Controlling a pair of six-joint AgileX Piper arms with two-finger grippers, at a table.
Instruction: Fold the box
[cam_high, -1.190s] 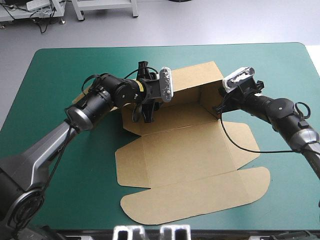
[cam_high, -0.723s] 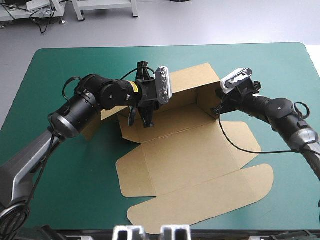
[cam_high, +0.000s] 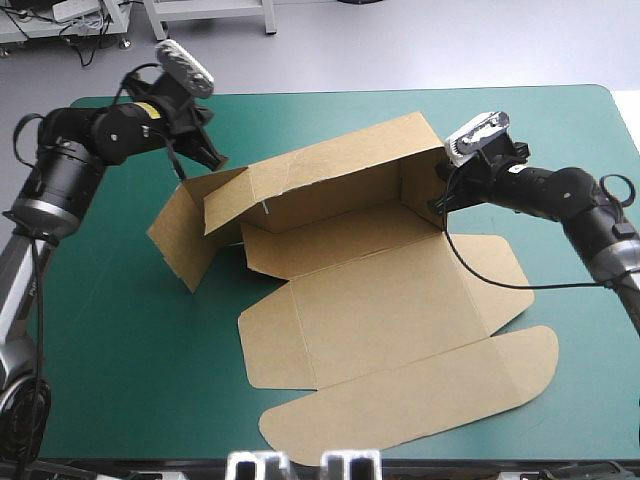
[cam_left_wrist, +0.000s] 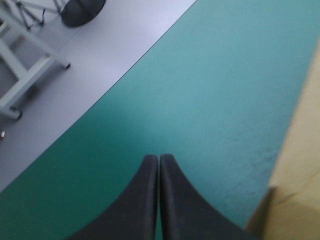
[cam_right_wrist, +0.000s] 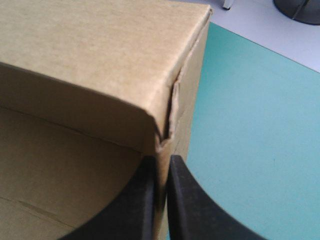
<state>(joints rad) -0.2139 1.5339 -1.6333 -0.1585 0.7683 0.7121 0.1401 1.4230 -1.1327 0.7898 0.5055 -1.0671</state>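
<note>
The brown box (cam_high: 380, 300) lies mid-table with its lid and front flaps flat. Its back wall (cam_high: 340, 170) stands raised, and a left flap (cam_high: 185, 235) splays outward. My right gripper (cam_high: 441, 198) is shut on the box at the upright right corner. In the right wrist view the black fingers (cam_right_wrist: 162, 162) pinch that wall's edge (cam_right_wrist: 172, 115). My left gripper (cam_high: 207, 157) hovers beyond the box's far-left corner, shut and holding nothing. In the left wrist view its fingers (cam_left_wrist: 159, 159) meet over teal-green cover, with the box (cam_left_wrist: 300, 165) beside them.
The table's far edge (cam_high: 300, 95) runs just behind the left gripper, with grey floor (cam_left_wrist: 75, 65) beyond it. Teal-green cover (cam_high: 110, 330) stretches left of the box and along the right side (cam_high: 590, 130).
My left arm has pulled out of the box's inside to the far left and its fingers have shut. The left flap has swung outward and the box has shifted slightly. The right grip is unchanged.
</note>
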